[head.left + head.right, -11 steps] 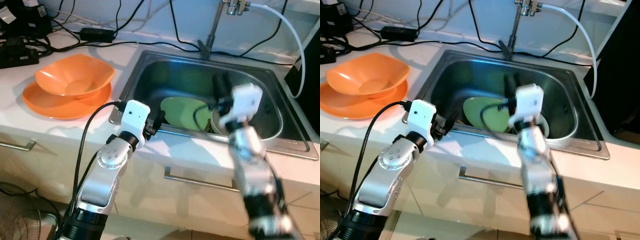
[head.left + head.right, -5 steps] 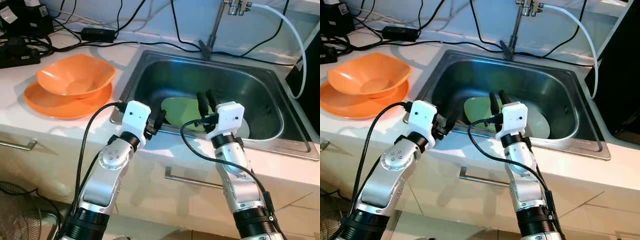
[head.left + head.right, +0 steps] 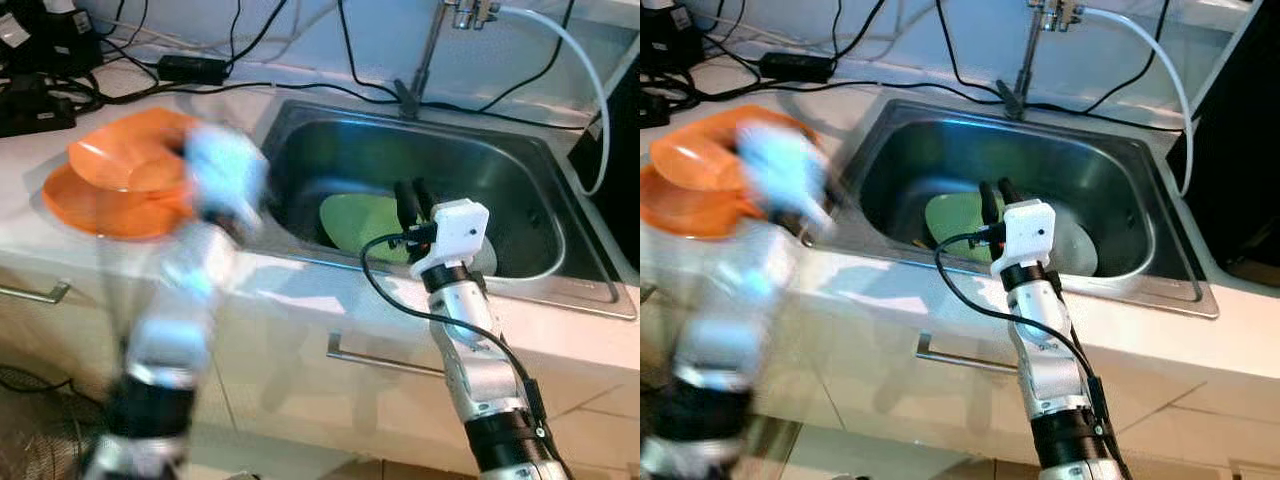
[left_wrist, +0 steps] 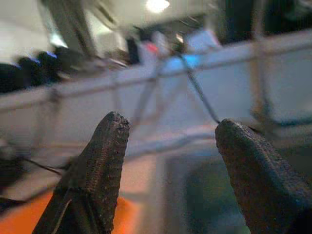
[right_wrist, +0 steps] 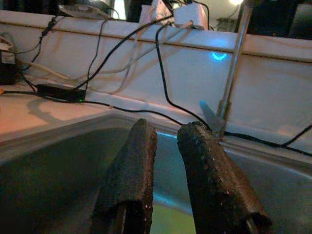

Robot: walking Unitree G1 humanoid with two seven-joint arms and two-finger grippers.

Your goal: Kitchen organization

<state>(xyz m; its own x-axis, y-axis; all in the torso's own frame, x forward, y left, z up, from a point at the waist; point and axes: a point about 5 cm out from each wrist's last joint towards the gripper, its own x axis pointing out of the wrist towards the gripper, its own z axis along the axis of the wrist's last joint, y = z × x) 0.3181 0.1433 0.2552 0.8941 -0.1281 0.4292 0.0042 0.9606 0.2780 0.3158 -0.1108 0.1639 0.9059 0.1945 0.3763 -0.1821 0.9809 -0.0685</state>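
An orange bowl (image 3: 120, 150) rests on an orange plate (image 3: 75, 205) on the white counter, left of the steel sink (image 3: 560, 290). Inside the sink lie a green plate (image 3: 360, 220) and a pale dish (image 3: 485, 262). My left arm (image 3: 200, 250) is a motion blur in front of the orange bowl. The left gripper (image 4: 168, 126) is open with nothing between its fingers, and orange shows below it. My right gripper (image 3: 410, 188) hovers over the sink's front part, above the green plate. Its fingers (image 5: 136, 161) are shut and hold nothing.
A faucet (image 3: 430, 50) and a white hose (image 3: 590, 80) stand behind the sink. Black cables and a power adapter (image 3: 195, 68) lie along the back of the counter. A drawer handle (image 3: 390, 362) sits below the counter edge. A dark object stands at the far right.
My left arm has swung up and to the left, from the sink's front-left corner toward the orange bowl. The right gripper pulled back from the sink's right side earlier and now holds almost still.
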